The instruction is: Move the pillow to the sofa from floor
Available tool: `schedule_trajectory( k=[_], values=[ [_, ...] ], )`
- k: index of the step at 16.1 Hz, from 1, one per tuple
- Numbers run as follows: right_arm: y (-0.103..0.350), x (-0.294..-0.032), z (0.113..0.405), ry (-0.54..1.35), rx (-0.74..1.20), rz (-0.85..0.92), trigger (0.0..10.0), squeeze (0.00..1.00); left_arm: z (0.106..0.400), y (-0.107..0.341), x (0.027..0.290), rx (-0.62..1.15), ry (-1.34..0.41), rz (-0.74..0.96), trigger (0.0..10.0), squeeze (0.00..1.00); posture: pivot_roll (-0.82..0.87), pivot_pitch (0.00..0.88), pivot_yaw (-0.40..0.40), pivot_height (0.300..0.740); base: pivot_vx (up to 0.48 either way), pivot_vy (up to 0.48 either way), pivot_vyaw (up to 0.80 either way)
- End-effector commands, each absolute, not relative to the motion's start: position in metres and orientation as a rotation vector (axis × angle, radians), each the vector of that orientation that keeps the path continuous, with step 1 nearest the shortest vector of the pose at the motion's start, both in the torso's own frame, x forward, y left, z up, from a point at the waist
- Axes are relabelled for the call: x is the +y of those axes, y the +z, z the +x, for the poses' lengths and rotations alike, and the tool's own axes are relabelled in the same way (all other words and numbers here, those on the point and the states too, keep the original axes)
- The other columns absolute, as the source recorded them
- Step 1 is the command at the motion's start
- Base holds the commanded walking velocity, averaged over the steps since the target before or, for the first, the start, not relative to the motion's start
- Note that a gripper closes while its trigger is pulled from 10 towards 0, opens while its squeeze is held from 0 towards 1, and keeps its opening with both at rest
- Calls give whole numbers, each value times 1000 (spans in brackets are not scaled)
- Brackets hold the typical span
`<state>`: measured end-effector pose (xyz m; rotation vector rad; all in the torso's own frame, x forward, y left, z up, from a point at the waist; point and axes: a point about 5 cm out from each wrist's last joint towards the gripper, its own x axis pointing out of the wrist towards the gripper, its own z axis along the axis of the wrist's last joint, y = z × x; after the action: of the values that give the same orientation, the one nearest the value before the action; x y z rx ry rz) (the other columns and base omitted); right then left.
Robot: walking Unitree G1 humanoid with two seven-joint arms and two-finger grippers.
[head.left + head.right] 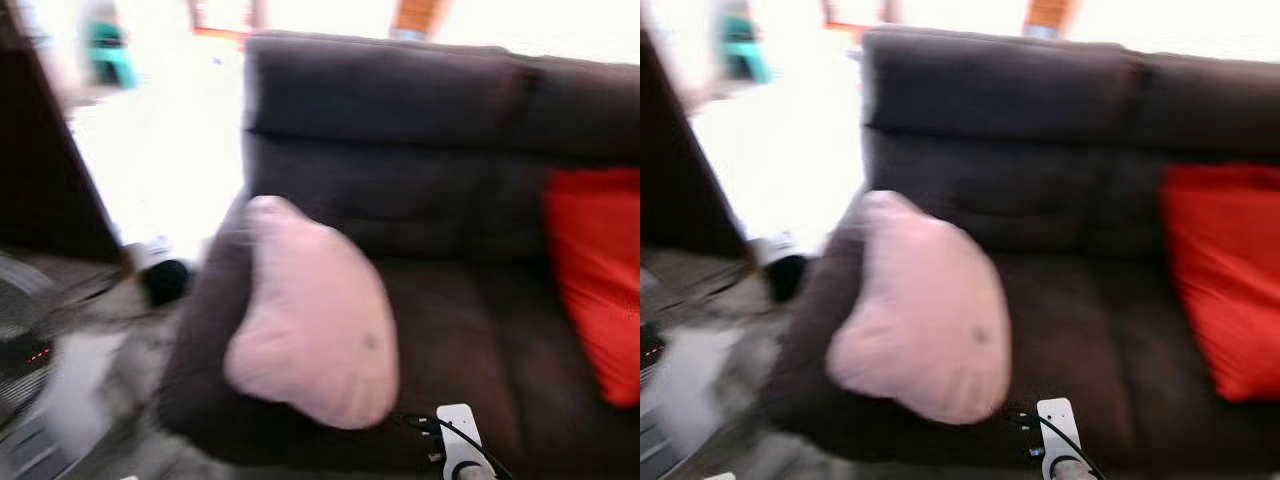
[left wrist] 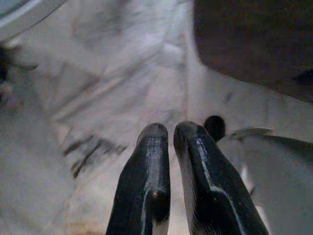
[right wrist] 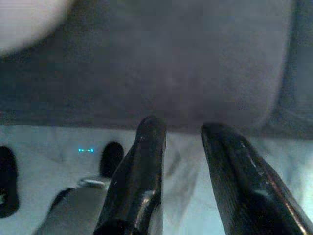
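Observation:
A pale pink pillow (image 1: 315, 320) leans against the left armrest of the dark brown sofa (image 1: 440, 200), resting on the seat. The head views are blurred. My left gripper (image 2: 170, 134) hangs over the marble floor beside the sofa's base, its two black fingers nearly touching with nothing between them. In front of the sofa's front panel my right gripper (image 3: 182, 128) points down at the floor, its fingers parted and empty. A corner of the pink pillow (image 3: 29, 19) shows in the right wrist view. Part of my right arm (image 1: 460, 440) appears at the lower edge of the left eye view.
A red cushion (image 1: 598, 280) stands at the sofa's right end. A dark cabinet (image 1: 40, 170) and a fan (image 1: 20, 340) are on the left, with a dark round object (image 1: 165, 280) on the floor beside the armrest.

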<state>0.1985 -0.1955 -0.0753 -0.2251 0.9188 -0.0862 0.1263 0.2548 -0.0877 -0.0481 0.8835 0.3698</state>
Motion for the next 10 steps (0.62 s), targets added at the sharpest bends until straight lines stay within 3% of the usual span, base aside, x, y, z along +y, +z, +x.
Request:
schedule_trajectory(
  k=[1,3,10],
  values=[
    [-76,-199,197,-103,931,-224,10000,0,123,-91,249,903,344,-36,10000,0,212,92,-57,740,0,0,-625],
    [-76,-199,197,-92,931,-228,10000,0,124,-91,247,903,331,-27,10000,0,209,83,-56,740,0,0,-569],
    [-77,-196,196,-67,927,-217,10000,0,126,-91,243,900,305,9,10000,0,212,66,-58,723,0,-44,0]
  ],
)
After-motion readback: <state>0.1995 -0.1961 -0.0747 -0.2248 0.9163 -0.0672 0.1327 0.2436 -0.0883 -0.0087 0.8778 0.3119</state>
